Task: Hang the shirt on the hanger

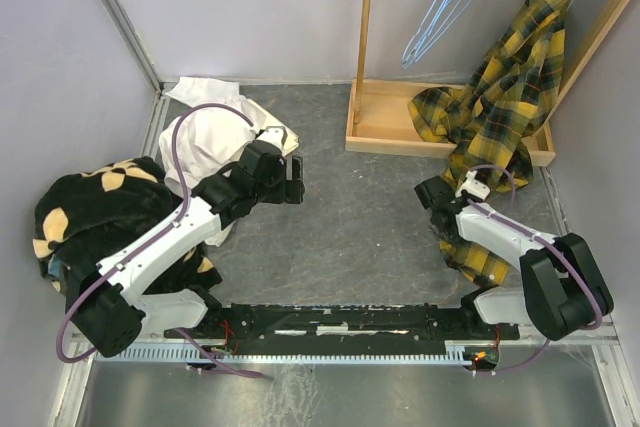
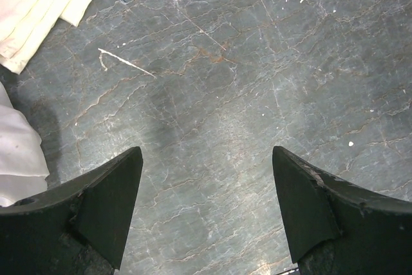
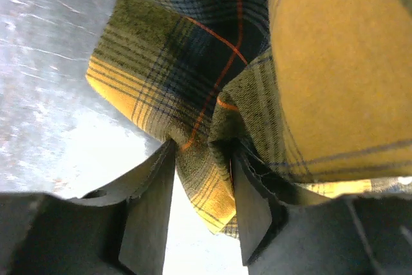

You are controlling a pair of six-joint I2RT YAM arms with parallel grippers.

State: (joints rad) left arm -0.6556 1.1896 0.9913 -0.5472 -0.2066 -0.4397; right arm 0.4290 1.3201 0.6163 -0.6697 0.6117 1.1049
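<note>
The yellow and black plaid shirt (image 1: 500, 97) hangs from the top right of the rack and drapes down over the wooden base onto the table. Its top end is at the frame's edge, and what holds it there is hard to tell. Light-blue wire hangers (image 1: 450, 2) hang bare beside the upright post. My right gripper (image 1: 437, 209) is low at the shirt's bottom edge. In the right wrist view the gripper (image 3: 203, 149) is closing on a fold of the shirt (image 3: 322, 62). My left gripper (image 1: 295, 179) is open and empty over the bare table, as its wrist view (image 2: 206, 152) shows.
A plain white garment (image 1: 215, 137) lies at the back left and shows at the left edge of the left wrist view (image 2: 26, 4). A black fleece with tan patches (image 1: 100, 207) lies at the left. The wooden rack base (image 1: 385, 127) and post (image 1: 366, 17) stand at the back.
</note>
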